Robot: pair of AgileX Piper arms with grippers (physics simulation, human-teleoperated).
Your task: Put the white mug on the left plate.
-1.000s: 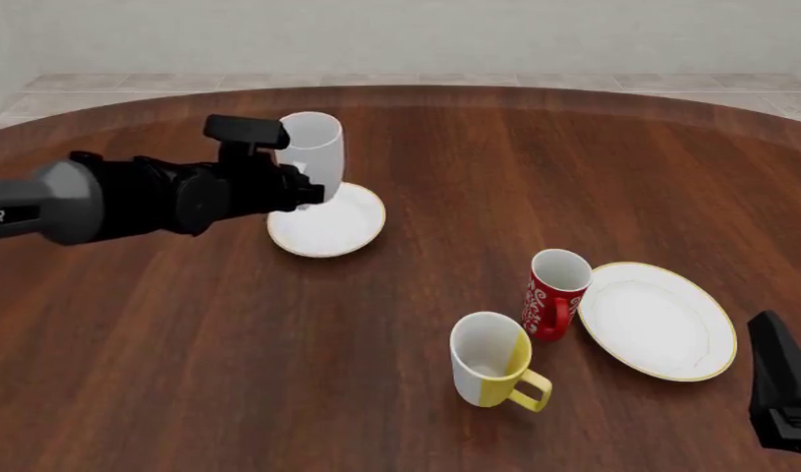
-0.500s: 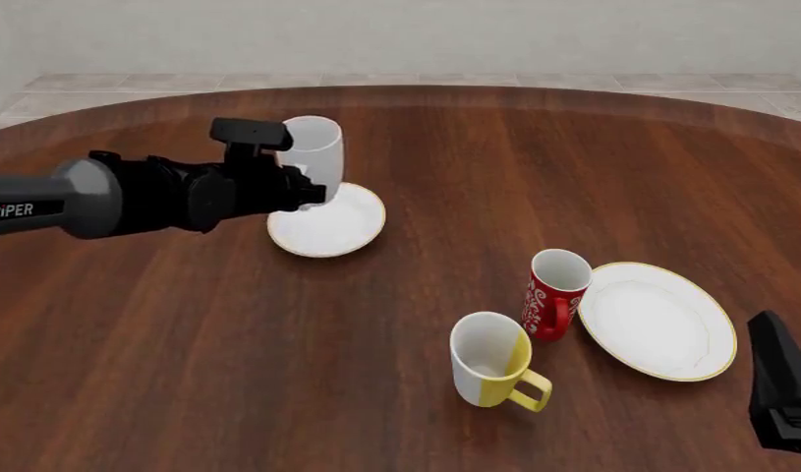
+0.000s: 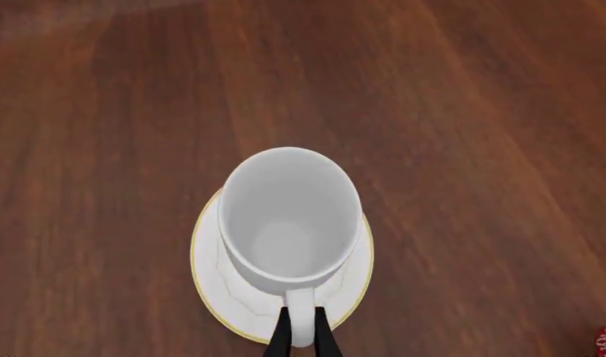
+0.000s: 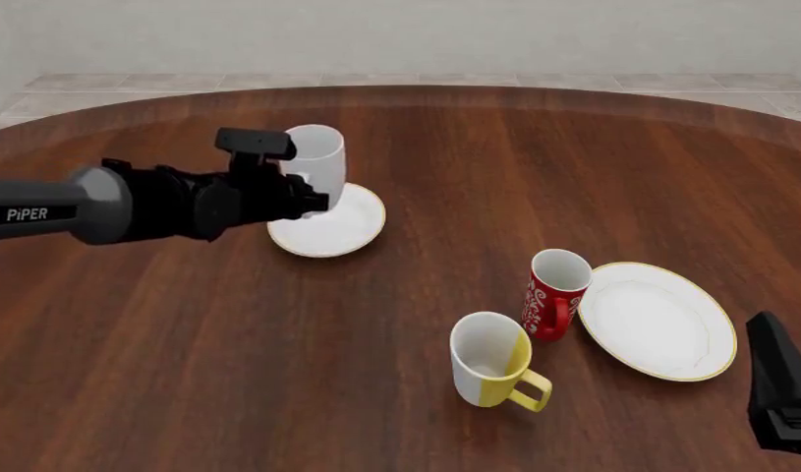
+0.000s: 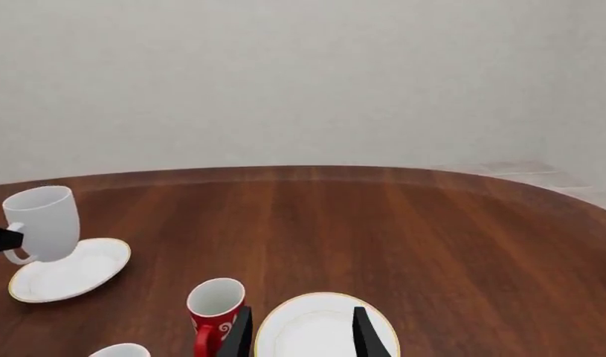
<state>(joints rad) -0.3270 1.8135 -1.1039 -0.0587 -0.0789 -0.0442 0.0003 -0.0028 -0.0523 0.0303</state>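
Round dark reddish-brown wood-grain bench (image 4: 414, 393), curved far edge visible from my front cam. Beyond it a pale beige tiled floor (image 4: 400, 82), then a plain off-white wall (image 5: 303, 74) with faint texture. Lighting flat and even, soft sheen on the bench top.

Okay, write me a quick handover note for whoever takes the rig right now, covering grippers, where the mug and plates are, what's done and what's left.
Left gripper: shut on the handle of the white mug, holding it upright.
Right gripper: open, holding nothing, parked at the near right beside the larger plate.
Mug position: over the left plate; the right wrist view shows its base at the plate's far part, but contact cannot be confirmed.
Done: mug picked up and brought to the plate.
Left: lower until it clearly sits on the plate, open the fingers, back the arm away.
The red mug and yellow-and-white mug need no handling.
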